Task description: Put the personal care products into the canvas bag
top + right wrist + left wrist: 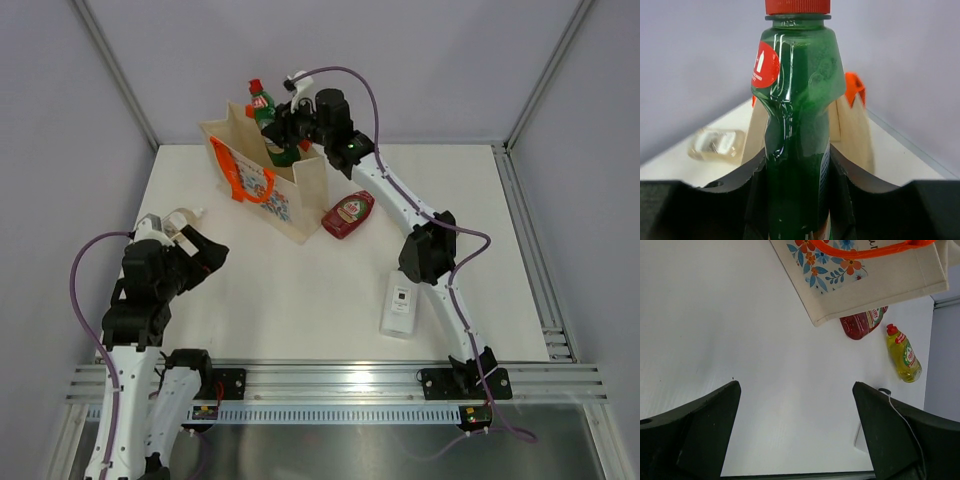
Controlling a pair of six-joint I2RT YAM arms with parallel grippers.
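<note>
My right gripper (285,128) is shut on a green bottle with a red cap (263,108) and holds it above the open top of the cream canvas bag (262,185). In the right wrist view the green bottle (797,115) fills the space between my fingers (730,190), with the bag (855,130) behind it. A red bottle (348,214) lies right of the bag. A flat white bottle (399,305) lies near the right arm. My left gripper (205,255) is open and empty over bare table (796,385). A yellow bottle (903,354) lies beyond the red bottle (862,322).
A clear pale-yellow bottle (181,217) lies at the table's left, just behind my left gripper; it also shows in the right wrist view (717,145). One of the bag's orange handles (245,185) hangs over its floral side (830,265). Grey walls enclose the table.
</note>
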